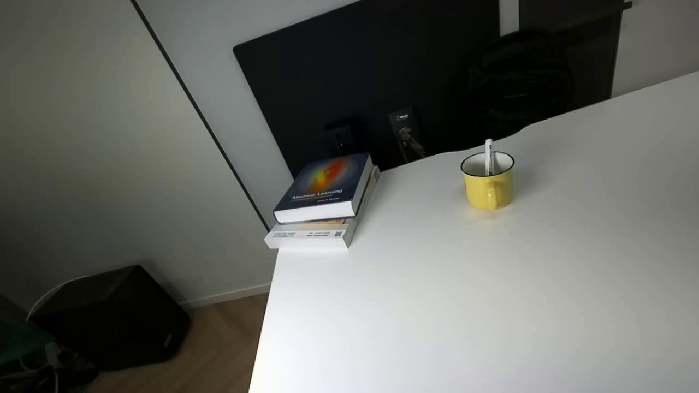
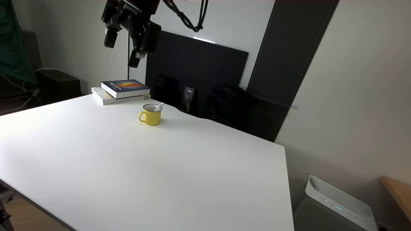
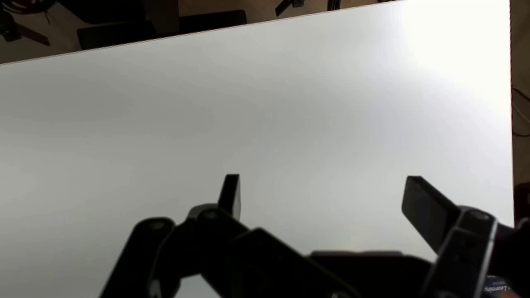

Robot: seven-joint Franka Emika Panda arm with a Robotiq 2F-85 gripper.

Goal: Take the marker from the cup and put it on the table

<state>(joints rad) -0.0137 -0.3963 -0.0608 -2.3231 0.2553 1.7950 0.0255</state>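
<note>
A yellow cup (image 1: 480,192) with a dark rim stands upright on the white table (image 1: 464,305); it also shows in an exterior view (image 2: 152,118). A white marker (image 1: 489,155) leans in the cup, its upper end above the rim; it also shows in an exterior view (image 2: 159,107). Its lower end is hidden inside the cup. My gripper (image 2: 122,50) is high above the table, near the books in the picture, apart from the cup. In the wrist view my gripper (image 3: 323,184) is open, with nothing between its fingers. Cup and marker do not show in the wrist view.
A stack of two books (image 1: 322,188) lies at the table's corner beside the cup; it also shows in an exterior view (image 2: 125,89). A dark backpack (image 1: 519,82) and a small box (image 1: 405,131) stand behind the table edge. An air purifier (image 2: 340,202) stands beside the table.
</note>
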